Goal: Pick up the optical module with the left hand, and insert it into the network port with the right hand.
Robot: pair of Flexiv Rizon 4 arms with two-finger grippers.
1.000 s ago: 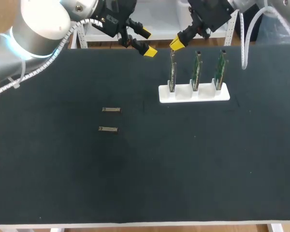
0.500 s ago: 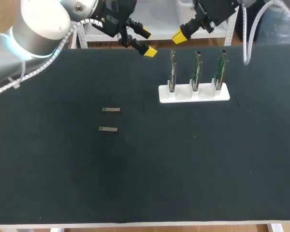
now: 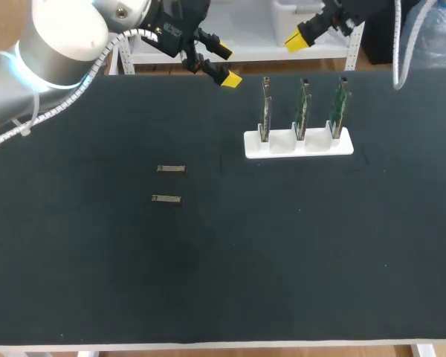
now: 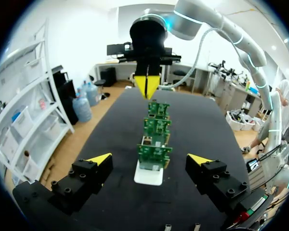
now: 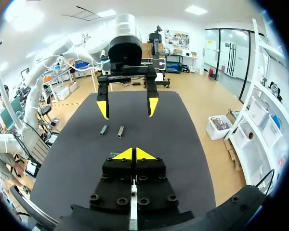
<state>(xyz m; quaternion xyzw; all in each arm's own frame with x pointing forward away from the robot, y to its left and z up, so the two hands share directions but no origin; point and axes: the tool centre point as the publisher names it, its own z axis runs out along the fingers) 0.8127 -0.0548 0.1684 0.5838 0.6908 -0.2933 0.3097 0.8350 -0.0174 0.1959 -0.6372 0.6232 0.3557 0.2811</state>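
Observation:
Two small metal optical modules (image 3: 171, 169) (image 3: 166, 198) lie on the black table, left of the middle. In the right wrist view the same modules (image 5: 104, 130) (image 5: 120, 131) lie ahead of my shut, empty right gripper (image 5: 133, 154). The right gripper (image 3: 301, 37) hangs high over the far edge, behind the boards. Three green boards (image 3: 266, 110) (image 3: 302, 110) (image 3: 340, 108) with network ports stand upright in a white holder (image 3: 312, 146). My left gripper (image 3: 224, 65) hovers open and empty at the far edge, left of the holder. In its own view the left gripper (image 4: 150, 160) faces the nearest board (image 4: 154, 153).
The black mat (image 3: 223, 260) spreads wide in front of the modules and the holder. Its far edge runs just behind the boards, under both grippers.
My right gripper has risen and drawn back to the right, away from the top of the left board. The left arm and the modules have not moved.

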